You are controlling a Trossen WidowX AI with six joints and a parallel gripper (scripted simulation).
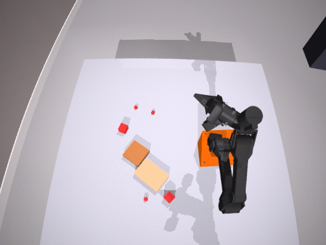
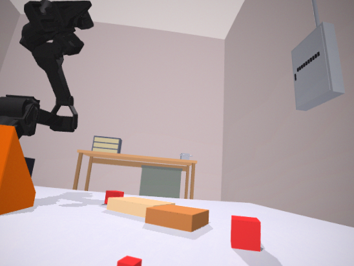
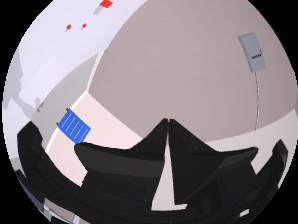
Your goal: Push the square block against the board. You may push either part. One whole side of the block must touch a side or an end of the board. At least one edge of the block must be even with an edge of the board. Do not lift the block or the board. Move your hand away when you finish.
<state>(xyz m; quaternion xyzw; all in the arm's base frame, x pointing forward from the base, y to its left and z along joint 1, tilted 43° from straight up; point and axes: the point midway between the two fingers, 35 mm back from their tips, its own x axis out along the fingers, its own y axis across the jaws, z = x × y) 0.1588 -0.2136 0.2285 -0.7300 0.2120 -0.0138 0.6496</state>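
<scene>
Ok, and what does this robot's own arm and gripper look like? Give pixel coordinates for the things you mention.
The arm (image 1: 244, 148) (image 2: 57, 75) is black to dark grey, with chunky angular links and a rounded dark joint housing. Its gripper (image 1: 194, 95) (image 3: 168, 123) has two black, roughly triangular fingers that taper to points, with side wings in the wrist view. I can make out no cables or lettering on either.

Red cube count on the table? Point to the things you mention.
5: one large (image 1: 123, 128) (image 2: 245, 233) and two small beyond the orange-brown block; one large (image 1: 169, 197) (image 2: 114, 197) and one small (image 1: 146, 198) near the pale board. The arm may hide more.
</scene>
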